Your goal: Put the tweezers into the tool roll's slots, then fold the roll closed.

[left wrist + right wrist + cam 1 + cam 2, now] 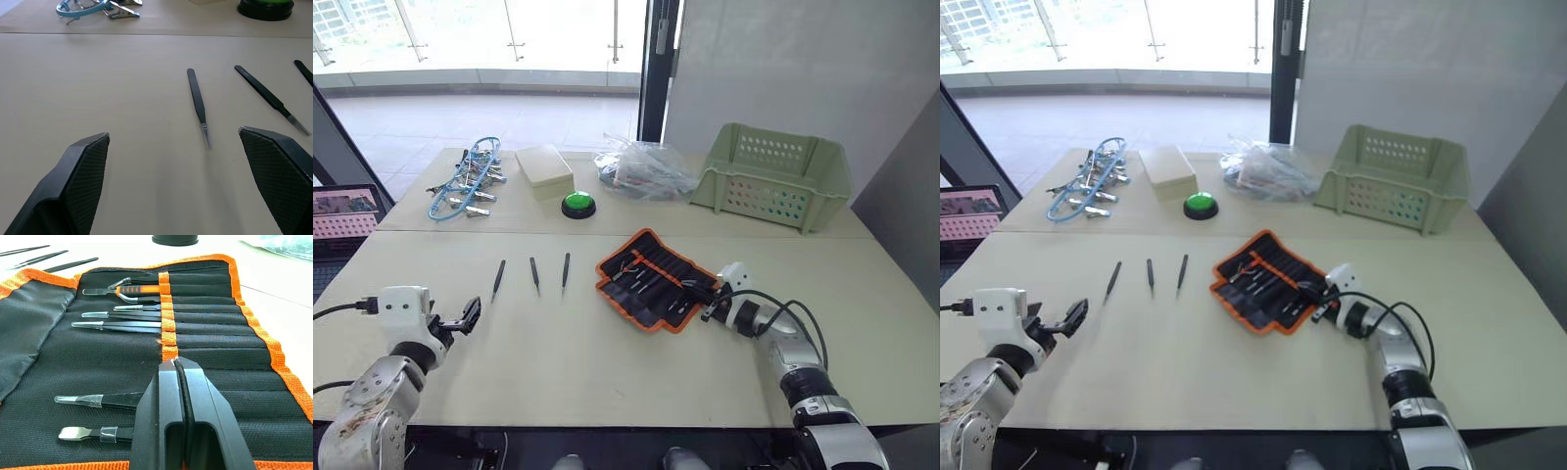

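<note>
Jaws of the left gripper (173, 183) stand spread wide, empty, low over the bench (607, 362), aimed at the nearest of three loose tweezers (198, 105); jaws of the right gripper (177, 369) are pressed together, holding nothing visible, over the open tool roll (651, 277) at its orange centre band. The slots (210, 328) already carry several tools. The loose tweezers lie parallel on the bench, near the roll's left side. Assessment: each is light, stiff, thin and smooth, lying flat, so likely to slide; pinch at mid-body, clear of the sharp tip. The fabric roll is limp; fold by an edge.
</note>
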